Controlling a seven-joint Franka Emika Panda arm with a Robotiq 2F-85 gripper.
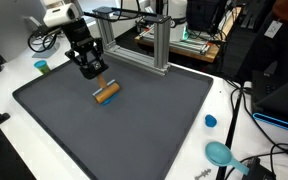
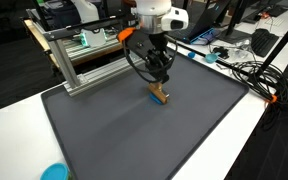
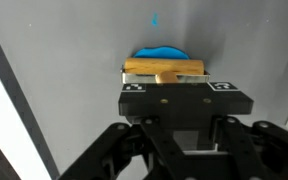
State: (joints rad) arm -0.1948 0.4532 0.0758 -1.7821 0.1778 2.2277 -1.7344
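A small tool with a wooden bar is over a flattened piece of blue dough at the mat's far middle, also seen in an exterior view (image 2: 160, 95). My gripper (image 1: 96, 80) comes down on it from above and looks shut on its short wooden stem, which holds it at or just above the dark grey mat (image 1: 134, 130). In the wrist view the wooden bar (image 3: 164, 67) lies crosswise just past the gripper body, with the blue dough (image 3: 160, 53) behind it. My fingertips are hidden there by the marker plate.
An aluminium frame (image 1: 159, 45) stands at the mat's far edge, also in an exterior view (image 2: 84, 60). A blue cap (image 1: 210, 121) and a teal object (image 1: 220, 153) lie on the white table. A teal cup (image 1: 42, 67) and a blue object (image 2: 54, 172) sit off the mat. Cables (image 2: 249, 70) run beside it.
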